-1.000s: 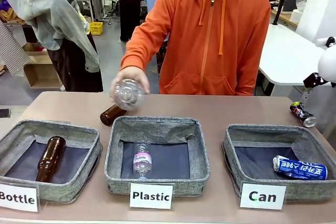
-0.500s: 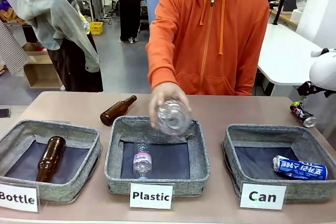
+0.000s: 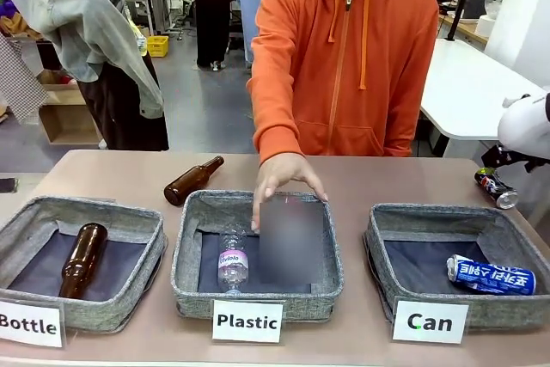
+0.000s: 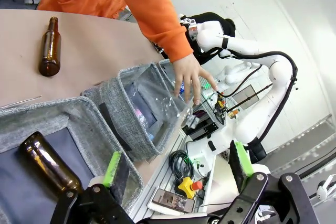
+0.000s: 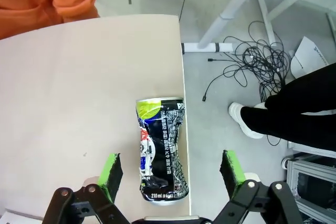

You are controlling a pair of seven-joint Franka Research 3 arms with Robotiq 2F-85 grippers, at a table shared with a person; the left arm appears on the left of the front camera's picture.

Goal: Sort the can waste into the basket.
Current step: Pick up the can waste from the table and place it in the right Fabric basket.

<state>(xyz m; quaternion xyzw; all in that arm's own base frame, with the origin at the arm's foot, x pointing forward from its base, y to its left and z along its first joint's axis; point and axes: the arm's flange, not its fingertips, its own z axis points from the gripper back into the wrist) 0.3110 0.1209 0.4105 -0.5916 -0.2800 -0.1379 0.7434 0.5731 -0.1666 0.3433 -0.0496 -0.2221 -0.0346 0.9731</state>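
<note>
A dark crushed can lies on the table at its right edge, near the corner. My right gripper hangs open above it, with a green pad on each side and neither touching. In the front view the same can lies behind the Can basket, under my right arm. A blue can lies on that basket's floor. My left gripper is open and holds nothing, above the Bottle basket.
The person's hand hovers over the Plastic basket, where a blurred clear bottle drops beside another plastic bottle. One brown bottle lies on the table and another in the Bottle basket.
The person's hand carried a clear bottle rightward to the Plastic basket and let it go. My right arm moved down toward the dark can. Both grippers stayed open.
</note>
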